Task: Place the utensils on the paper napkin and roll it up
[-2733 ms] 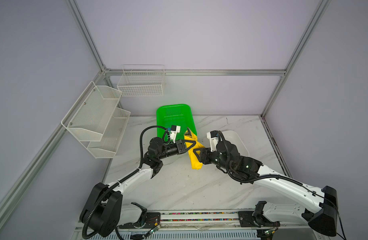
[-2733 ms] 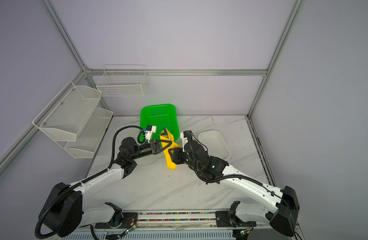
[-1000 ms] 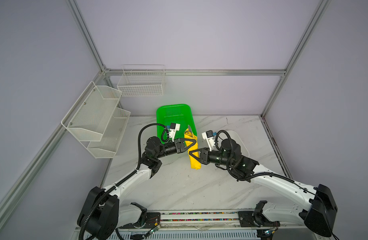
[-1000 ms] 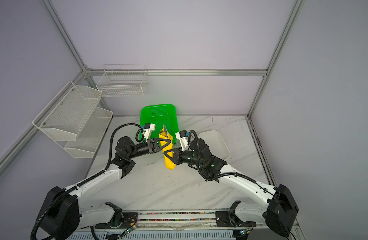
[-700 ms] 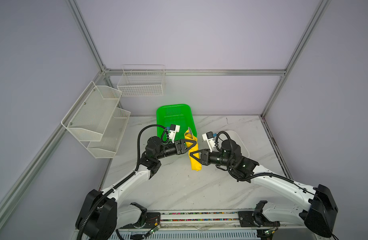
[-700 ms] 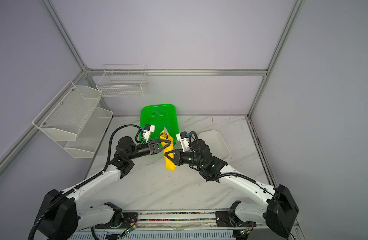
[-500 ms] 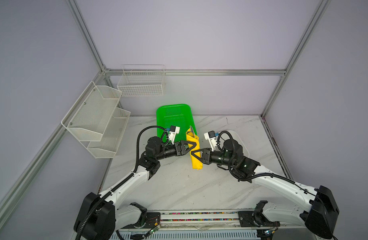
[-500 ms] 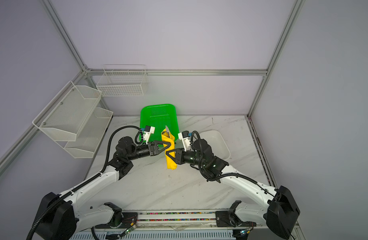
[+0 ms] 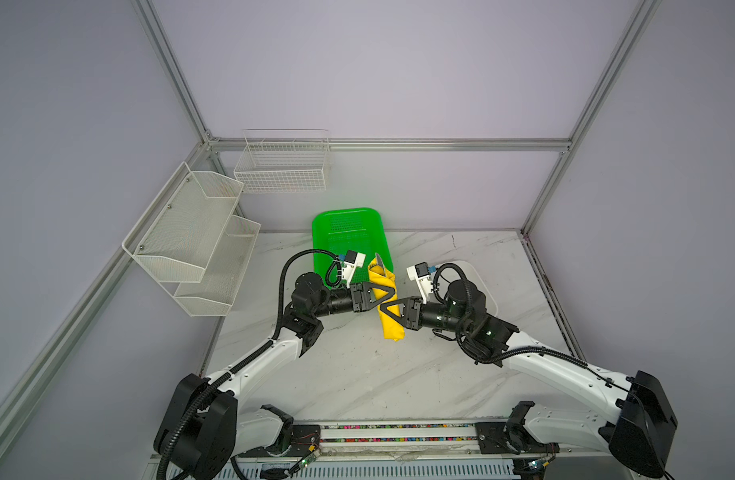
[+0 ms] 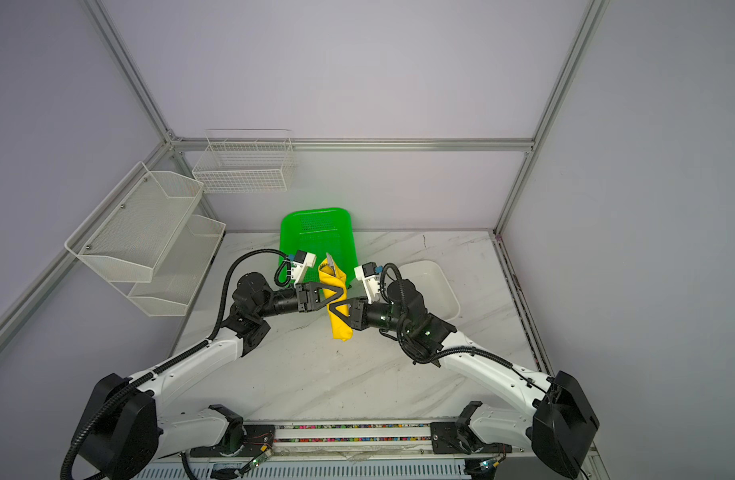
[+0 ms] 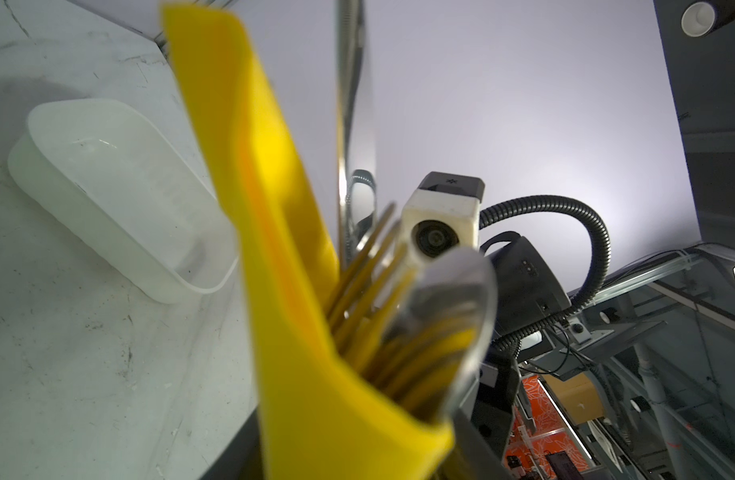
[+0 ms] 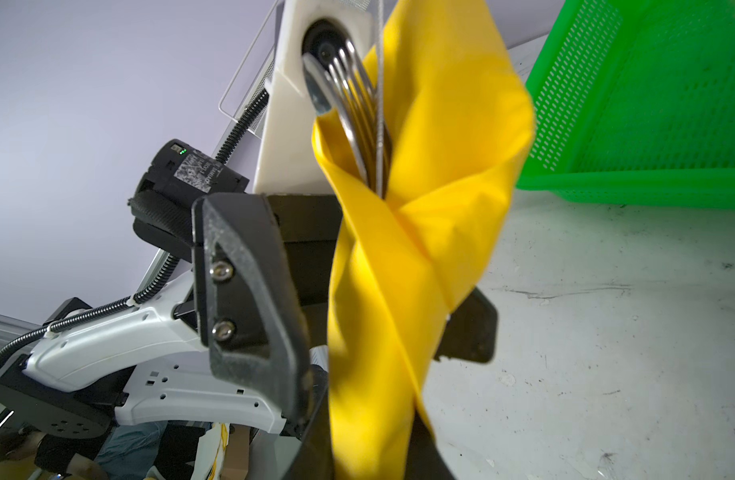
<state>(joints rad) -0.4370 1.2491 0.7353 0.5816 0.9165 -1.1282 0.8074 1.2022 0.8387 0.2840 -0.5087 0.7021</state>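
Observation:
The yellow paper napkin [image 9: 388, 326] [image 10: 341, 328] is rolled into a cone and held upright above the marble table, between both grippers. The utensils stick out of its top: the knife [image 11: 353, 104], the fork [image 11: 370, 266] and the spoon [image 11: 453, 299]. They also show as a shiny bunch [image 12: 349, 104], with the knife tip [image 9: 378, 259] seen from above. My left gripper [image 9: 393, 293] [image 10: 344, 293] reaches in from the left. Its fingers [image 12: 249, 291] stand close on both sides of the roll's upper part. My right gripper [image 9: 383, 309] [image 10: 331, 309] is shut on the roll just below it.
A green basket [image 9: 347, 228] [image 12: 648, 124] stands right behind the roll. A white tray [image 9: 482, 278] [image 11: 108, 166] lies to the right, under my right wrist. White mesh shelves [image 9: 191, 232] and a wire basket [image 9: 282, 166] hang on the left and back walls.
My left gripper opened off the roll and has come back in around it. My right gripper has closed on it and the roll stayed upright in about the same place.

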